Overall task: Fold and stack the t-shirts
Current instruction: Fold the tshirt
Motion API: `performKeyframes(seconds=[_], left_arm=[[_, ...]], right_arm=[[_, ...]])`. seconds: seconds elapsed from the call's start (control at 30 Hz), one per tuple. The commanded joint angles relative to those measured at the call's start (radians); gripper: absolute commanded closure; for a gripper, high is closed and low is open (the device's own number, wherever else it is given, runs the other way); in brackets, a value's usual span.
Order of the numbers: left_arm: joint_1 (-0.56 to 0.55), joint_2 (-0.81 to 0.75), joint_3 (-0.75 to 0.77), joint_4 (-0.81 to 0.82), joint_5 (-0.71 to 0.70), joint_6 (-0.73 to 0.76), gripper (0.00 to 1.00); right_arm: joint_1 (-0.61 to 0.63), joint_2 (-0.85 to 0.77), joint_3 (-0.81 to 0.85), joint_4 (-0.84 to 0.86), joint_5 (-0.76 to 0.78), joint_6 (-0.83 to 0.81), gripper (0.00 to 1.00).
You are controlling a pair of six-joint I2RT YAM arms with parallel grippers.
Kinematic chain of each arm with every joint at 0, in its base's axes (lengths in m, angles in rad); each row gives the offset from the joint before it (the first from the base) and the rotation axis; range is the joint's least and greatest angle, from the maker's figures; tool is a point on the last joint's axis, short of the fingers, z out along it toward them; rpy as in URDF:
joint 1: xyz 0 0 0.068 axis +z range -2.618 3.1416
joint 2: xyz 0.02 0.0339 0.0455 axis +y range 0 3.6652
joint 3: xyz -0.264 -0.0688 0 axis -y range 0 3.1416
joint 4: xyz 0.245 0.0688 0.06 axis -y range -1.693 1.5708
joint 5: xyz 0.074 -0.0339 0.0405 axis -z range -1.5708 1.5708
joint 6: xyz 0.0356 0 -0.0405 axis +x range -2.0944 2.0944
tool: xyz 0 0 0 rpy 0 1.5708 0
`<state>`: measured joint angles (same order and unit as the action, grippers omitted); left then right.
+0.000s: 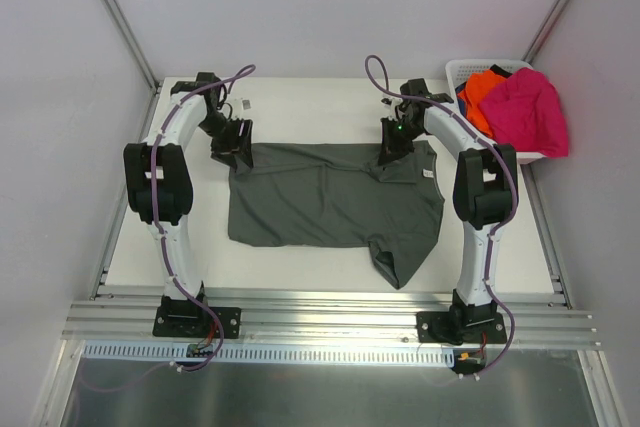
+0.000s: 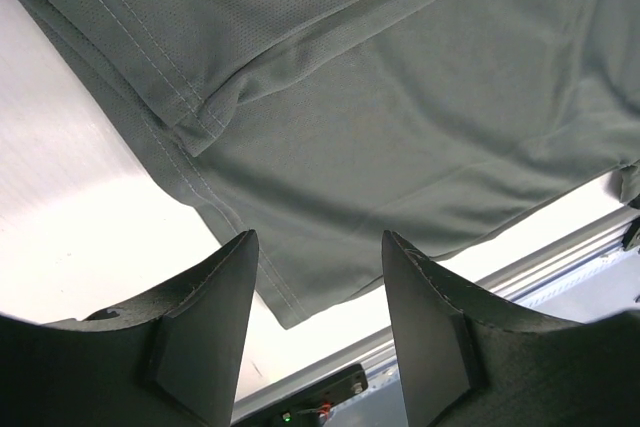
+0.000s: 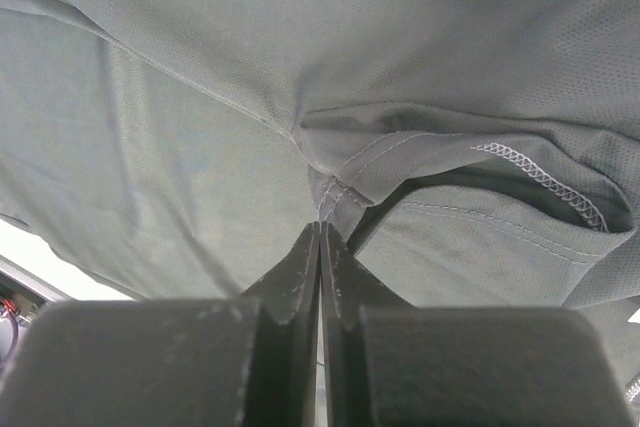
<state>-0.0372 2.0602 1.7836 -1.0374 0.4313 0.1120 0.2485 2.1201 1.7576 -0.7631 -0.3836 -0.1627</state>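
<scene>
We find the grey-green t-shirt (image 1: 330, 202) partly folded. Right fingers (image 3: 298, 282) pinch its seam; left fingers (image 2: 215, 327) stand open over its corner. Pink t-shirt (image 1: 528, 112) and orange t-shirt (image 1: 483, 92) wait beside it in the basket (image 1: 490, 64).

The left arm (image 1: 165, 202) and right arm (image 1: 482, 197) share white shells, black joint housings and black base plates (image 1: 197, 322); a purple cable (image 1: 236, 75) runs along each. The left pincer (image 2: 320, 247) and right pincer (image 3: 319, 232) are matte black, scuffed wedges.
</scene>
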Motion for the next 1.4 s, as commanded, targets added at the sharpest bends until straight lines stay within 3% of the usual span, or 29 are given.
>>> performKeyframes(seconds=[0.0,0.07,0.1,0.13,0.2,0.37,0.57,0.73,1.03,1.3,1.37], left_arm=[[0.010,-0.011,0.000,-0.029,0.018,-0.014,0.47],[0.010,0.011,0.010,-0.029,0.018,-0.015,0.47],[0.010,0.015,0.011,-0.029,0.018,-0.018,0.47],[0.010,0.021,0.016,-0.029,0.015,-0.018,0.47],[0.013,0.034,0.017,-0.027,0.007,-0.014,0.47],[0.020,0.067,0.017,-0.027,0.004,-0.021,0.47],[0.020,0.098,0.045,-0.023,-0.020,-0.025,0.47],[0.025,0.103,0.042,-0.021,-0.029,-0.026,0.47],[0.031,0.100,0.037,-0.016,-0.040,-0.026,0.47],[0.031,0.112,0.045,-0.015,-0.037,-0.029,0.47],[0.031,0.118,0.046,-0.013,-0.036,-0.031,0.48]], right_arm=[[-0.003,-0.022,0.013,0.008,-0.014,-0.015,0.97],[-0.003,-0.017,0.014,0.004,0.014,-0.008,0.79],[-0.002,-0.015,0.020,0.001,0.017,-0.009,0.63],[-0.002,-0.014,0.022,-0.001,0.025,-0.011,0.57],[-0.003,-0.015,0.019,-0.001,0.029,-0.014,0.52],[-0.003,-0.020,0.002,0.005,0.025,-0.017,0.52],[-0.002,-0.003,0.009,0.008,0.020,-0.021,0.53],[-0.002,0.029,0.035,0.004,0.011,-0.031,0.63],[0.000,0.054,0.032,0.001,0.006,-0.035,0.63],[0.000,0.055,0.063,0.002,0.002,-0.040,0.99],[0.000,0.051,0.060,0.002,0.000,-0.040,0.99]])
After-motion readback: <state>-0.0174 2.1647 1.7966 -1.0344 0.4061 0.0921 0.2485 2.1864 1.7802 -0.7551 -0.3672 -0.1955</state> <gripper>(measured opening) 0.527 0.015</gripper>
